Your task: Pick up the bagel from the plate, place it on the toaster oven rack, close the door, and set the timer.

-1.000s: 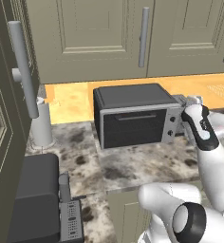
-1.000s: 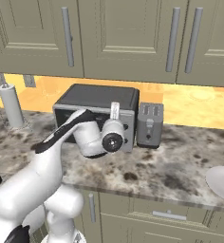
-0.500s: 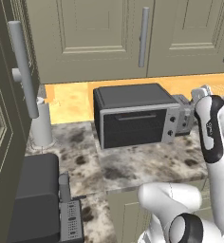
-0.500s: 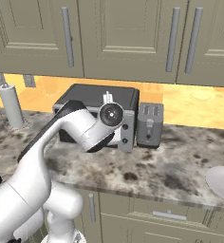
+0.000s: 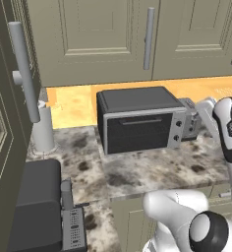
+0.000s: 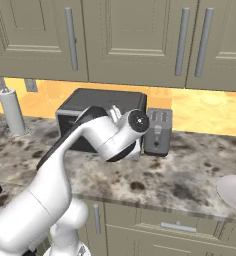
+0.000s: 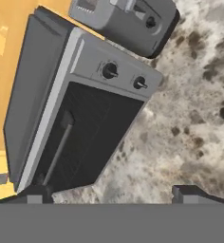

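- Your gripper (image 7: 113, 193) stands wide and holds nothing: the two dark fingers (image 7: 34, 193) show far apart at the bottom edge of the hand view.
- The oven (image 7: 80, 114) lies ahead of the fingers, above the gap between them, rolled well off level in that view.
- Note its look: a boxy dark-grey body (image 5: 137, 100) with a silver front frame, standing on the speckled counter (image 5: 152, 165).
- The door (image 5: 139, 133) is shut. It is a flat dark panel with a slim silver handle (image 7: 58, 152) near its upper edge.
- The knob panel (image 7: 118, 69) is grey and carries two dark knobs (image 7: 109, 71), on the far side of the door from the fingers.
- A grey toaster (image 6: 157, 131) stands just beside the oven's knob end, beyond the oven from the fingers.
- With the door closed, the cavity is hidden.
- In the right base view the arm (image 6: 85, 150) covers most of the oven front.
- In the left base view the arm (image 5: 230, 130) covers part of the toaster.
- A pale plate (image 6: 234, 192) is cut off at the right edge of the right base view; you cannot tell what lies on it.
- The knob markings are too small to read.
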{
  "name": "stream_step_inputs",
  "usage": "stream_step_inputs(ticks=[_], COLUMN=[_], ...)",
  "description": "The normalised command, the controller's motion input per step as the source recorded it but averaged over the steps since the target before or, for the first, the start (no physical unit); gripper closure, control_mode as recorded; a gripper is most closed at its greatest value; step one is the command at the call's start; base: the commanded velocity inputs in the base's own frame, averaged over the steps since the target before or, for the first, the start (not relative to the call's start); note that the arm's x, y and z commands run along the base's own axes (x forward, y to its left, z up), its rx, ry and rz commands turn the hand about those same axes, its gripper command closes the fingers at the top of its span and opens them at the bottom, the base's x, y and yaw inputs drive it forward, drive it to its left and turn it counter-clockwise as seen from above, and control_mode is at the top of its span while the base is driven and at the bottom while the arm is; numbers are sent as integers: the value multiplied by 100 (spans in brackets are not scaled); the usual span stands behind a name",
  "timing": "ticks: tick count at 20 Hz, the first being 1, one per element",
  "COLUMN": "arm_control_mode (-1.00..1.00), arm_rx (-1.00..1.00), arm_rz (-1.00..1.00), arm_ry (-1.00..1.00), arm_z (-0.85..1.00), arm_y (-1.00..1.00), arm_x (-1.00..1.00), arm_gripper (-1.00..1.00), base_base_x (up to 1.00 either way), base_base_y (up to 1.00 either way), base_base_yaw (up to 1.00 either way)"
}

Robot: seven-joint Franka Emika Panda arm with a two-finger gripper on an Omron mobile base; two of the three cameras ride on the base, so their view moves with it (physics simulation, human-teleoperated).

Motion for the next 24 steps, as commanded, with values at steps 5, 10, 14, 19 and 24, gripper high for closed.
stream_step_inputs(ticks=[5,10,14,19,24], arm_control_mode=[-100,-100,-100,-100,-100], arm_rx=[-4,-9,-24,-30,-25], arm_rz=[21,14,5,3,3], arm_ry=[-2,-1,0,-5,0], arm_z=[-52,-20,-2,-10,-36], arm_y=[0,13,13,0,0], arm_x=[1,25,38,26,10], arm_gripper=[-100,-100,-100,-100,-100], base_base_x=[0,0,0,0,0], base_base_y=[0,0,0,0,0], base_base_yaw=[0,0,0,0,0])
